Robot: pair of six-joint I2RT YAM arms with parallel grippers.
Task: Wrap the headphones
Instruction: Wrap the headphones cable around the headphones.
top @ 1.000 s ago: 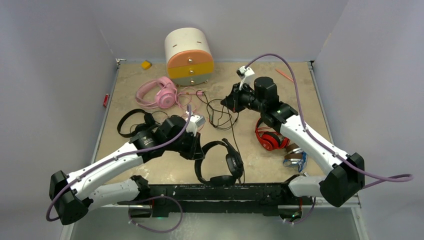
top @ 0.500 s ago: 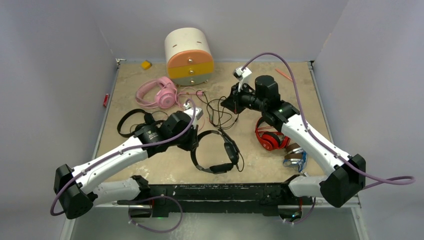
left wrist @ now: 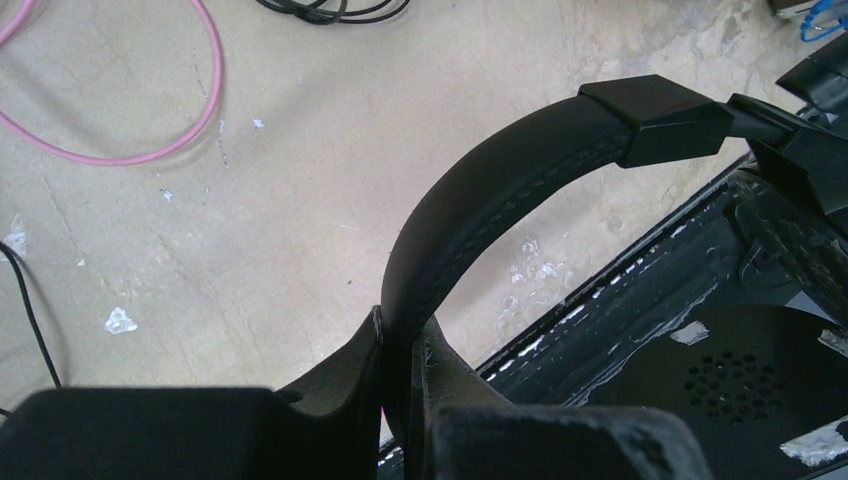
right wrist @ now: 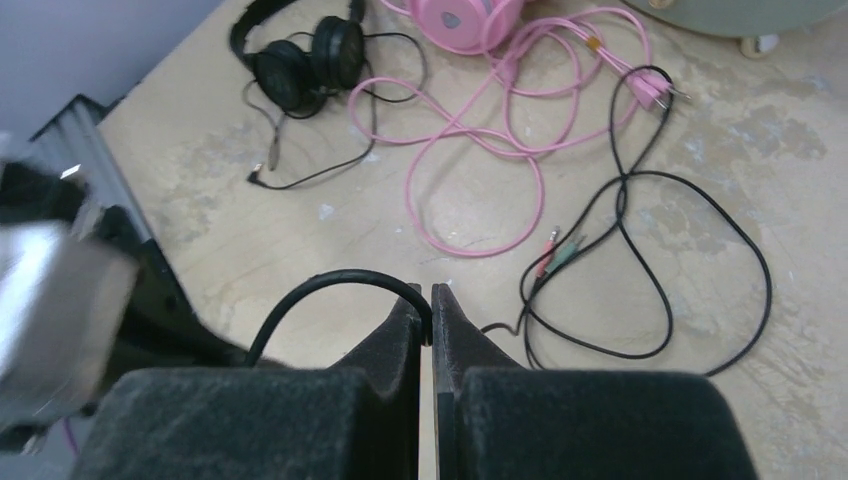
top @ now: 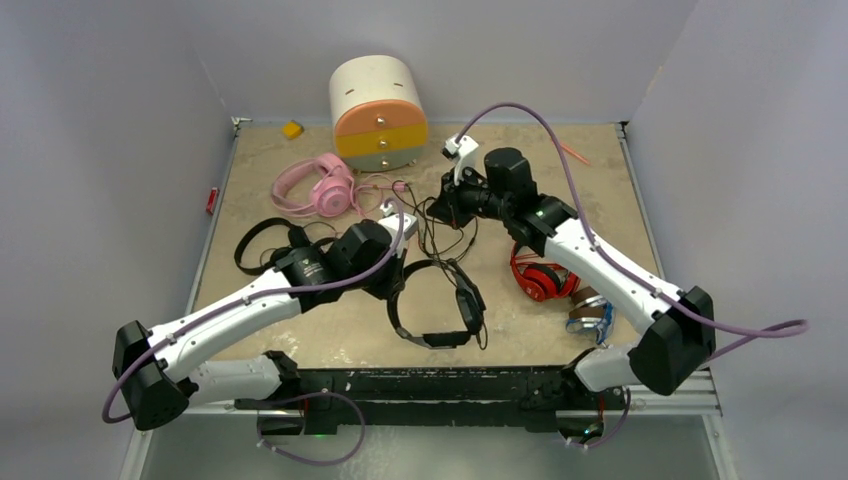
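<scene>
1. From above, the left arm (top: 240, 310) reaches toward the middle of the tabletop (top: 260, 150). Its end is at the headband of the held black headphones (top: 465, 300), which sit just inside the near edge, about midway along it.
2. The right arm (top: 600, 265) stretches toward the middle of the tabletop. Its end is over a tangle of black cable (top: 440, 235), just beyond the held black headphones.
3. The pink headphones (top: 318, 187) lie toward the far left corner, just in front of the drawer box (top: 378, 112). The second black headphones (top: 275, 245) lie near the left edge.
4. The red headphones (top: 538, 277) and the brown headphones (top: 590, 312) lie side by side toward the near right corner, partly under the right arm.
5. In the left wrist view, the left fingers (left wrist: 340, 385) pinch the padded black headband (left wrist: 500, 190) between them. The band arches up and to the right from the grip. A pink cable (left wrist: 205, 118) curves over the tabletop at the upper left.
6. In the right wrist view, the right fingers (right wrist: 385, 345) are pressed together with a thin black cable (right wrist: 330, 277) nipped between their tips. It arcs off to the left.
7. Beyond the right fingers, pink cable loops spread over the tabletop and the black tangle lies to the right. The second black headphones and the pink headphones are at the top of that view.
</scene>
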